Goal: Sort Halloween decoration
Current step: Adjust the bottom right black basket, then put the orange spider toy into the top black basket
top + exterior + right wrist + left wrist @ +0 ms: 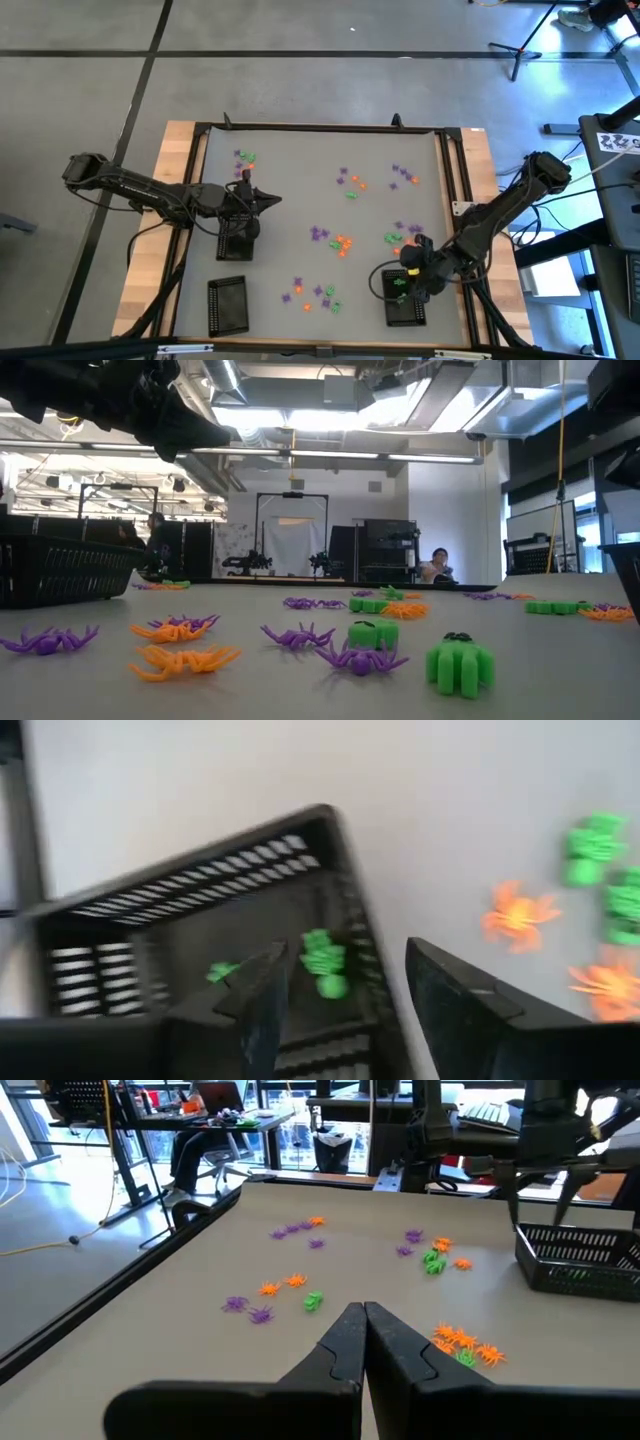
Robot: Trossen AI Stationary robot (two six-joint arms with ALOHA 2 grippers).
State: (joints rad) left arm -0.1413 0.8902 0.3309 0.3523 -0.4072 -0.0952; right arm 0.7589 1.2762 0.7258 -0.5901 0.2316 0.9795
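Note:
The Halloween decoration (340, 241) is small orange, purple and green spider-like trinkets lying in scattered groups on the grey table; in the low view they (185, 657) sit close to the camera. My right gripper (412, 263) hangs open above a black mesh tray (405, 312) near the table's near right corner. In the right wrist view a green trinket (325, 963) shows between its spread fingers (347, 950), touching neither, and another green one (222, 970) lies in the tray (200, 860). My left gripper (272, 200) is shut and empty (362, 1312), raised above the table's left half.
A second black mesh tray (237, 241) sits below my left gripper, also seen in the low view (60, 570), and a third lies by the near edge. A black frame (320, 128) borders the grey table. People sit in the room beyond.

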